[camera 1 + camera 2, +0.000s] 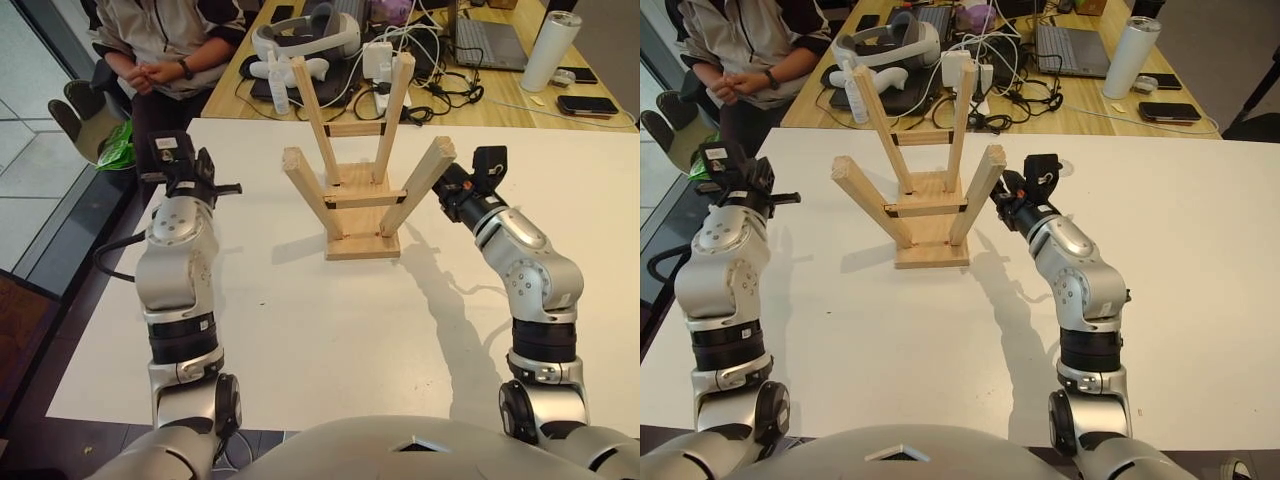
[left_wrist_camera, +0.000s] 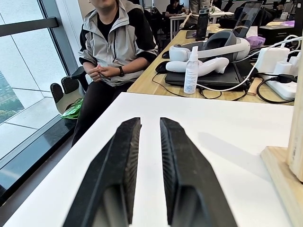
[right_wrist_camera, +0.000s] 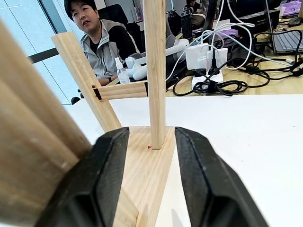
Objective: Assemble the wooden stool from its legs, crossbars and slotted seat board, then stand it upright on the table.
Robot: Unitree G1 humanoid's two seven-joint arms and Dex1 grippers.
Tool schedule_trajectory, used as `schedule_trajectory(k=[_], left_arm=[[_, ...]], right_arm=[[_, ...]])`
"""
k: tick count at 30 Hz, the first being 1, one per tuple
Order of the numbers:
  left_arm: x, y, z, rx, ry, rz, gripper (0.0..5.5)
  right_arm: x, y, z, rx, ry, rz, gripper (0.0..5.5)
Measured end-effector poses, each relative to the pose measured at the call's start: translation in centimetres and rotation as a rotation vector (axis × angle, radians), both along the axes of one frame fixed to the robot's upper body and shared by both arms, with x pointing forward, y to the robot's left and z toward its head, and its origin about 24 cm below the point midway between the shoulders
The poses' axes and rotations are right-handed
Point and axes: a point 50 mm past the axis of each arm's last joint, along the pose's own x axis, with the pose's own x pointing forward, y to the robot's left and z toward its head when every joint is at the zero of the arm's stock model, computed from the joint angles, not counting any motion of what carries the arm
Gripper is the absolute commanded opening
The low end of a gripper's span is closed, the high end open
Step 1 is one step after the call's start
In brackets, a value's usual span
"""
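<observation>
Pale wood makes up the stool [image 1: 358, 190], which sits upside down near the middle of the white counter [image 1: 300, 340], towards its far side: the seat board [image 1: 362, 246] lies flat on the surface and four legs splay upward from it. One crossbar [image 1: 356, 128] joins the two far legs about halfway up, and another crossbar [image 1: 366, 200] links the two near legs at about the same height. The right pincer [image 3: 151, 132] is at the stool's right side, right up against the near-right leg [image 1: 418, 187] about halfway up its length; its two dark fingers [image 3: 203, 179] stand fairly close together with nothing gripped between them, the seat board showing through the gap and the leg lying alongside one finger rather than inside the opening. The left pincer [image 2: 150, 121] is well apart from the stool, above the counter's left part, empty, its ribbed fingers [image 2: 118, 165] drawn close and parallel with a narrow gap between them. Behind the counter runs a wooden desk [image 1: 500, 100] carrying a white headset [image 1: 305, 35], a spray bottle [image 1: 280, 85], a laptop [image 1: 490, 42], a white tumbler [image 1: 551, 50], a phone [image 1: 587, 104] and a tangle of cables [image 1: 440, 85]
</observation>
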Motion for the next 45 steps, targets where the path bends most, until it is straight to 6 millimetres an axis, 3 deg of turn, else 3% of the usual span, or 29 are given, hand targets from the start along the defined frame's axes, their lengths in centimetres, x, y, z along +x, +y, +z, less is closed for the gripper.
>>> schedule_trajectory(k=[5,7,11,14,18,22,24,27,30,34,37,39,41,42,45], left_arm=[[4.5,-4.2,0.9,-0.037,-0.043,-0.165,0.76],[5.4,-5.8,1.5,-0.047,-0.076,-0.223,0.76],[5.8,-5.8,1.2,-0.044,-0.081,-0.228,0.76],[5.8,-4.5,1.8,-0.054,-0.119,-0.163,0.76],[5.2,-2.5,1.6,-0.048,-0.129,-0.089,0.76],[4.4,-1.2,1.4,-0.049,-0.148,-0.035,0.76],[3.6,-0.7,0.6,-0.043,-0.132,-0.017,0.76],[1.0,0.7,-1.3,-0.031,-0.073,0.04,0.76],[-1.5,2.1,-2.4,-0.014,-0.01,0.106,0.76],[-3.3,2.4,-1.5,0.023,0.005,0.139,0.76],[-3.5,2.6,-1.5,0.024,0.028,0.19,0.76],[-2.3,-0.1,-1.3,-0.037,0.048,0.163,0.76],[-0.7,-6.0,-0.7,-0.129,0.097,-0.037,0.76],[-0.3,-10.1,0.1,-0.173,0.12,-0.198,0.76],[-0.1,-11.1,0.3,-0.124,0.177,-0.264,0.76]], right_arm=[[-0.7,-2.4,-0.4,0.033,-0.004,-0.205,1.83],[-0.4,-2.7,-0.5,0.051,-0.006,-0.266,1.83],[0.7,-2.3,0.2,0.072,-0.052,-0.318,1.83],[2.1,-1.6,0.2,0.025,-0.049,-0.328,1.83],[3.7,-0.7,0.9,-0.045,-0.072,-0.365,1.83],[4.2,-3.1,-0.4,-0.151,-0.024,-0.512,1.83],[4.4,-4.1,-0.7,-0.137,-0.022,-0.491,1.83],[3.6,-6.8,-1.0,-0.118,-0.065,-0.402,1.83],[2.4,-9.5,-2.3,-0.177,-0.025,-0.43,1.83],[1.6,-9.7,-2.5,-0.203,-0.018,-0.447,1.83],[0.9,-9.8,-2.9,-0.223,0.02,-0.493,1.83],[0.8,-7.1,-3.2,-0.197,0.056,-0.445,1.83],[1.2,-2.4,-2.7,-0.122,0.075,-0.272,1.83],[1.5,0.6,-1.8,-0.07,0.068,-0.148,1.83],[1.7,0.0,-1.5,-0.115,0.1,-0.124,1.83]])
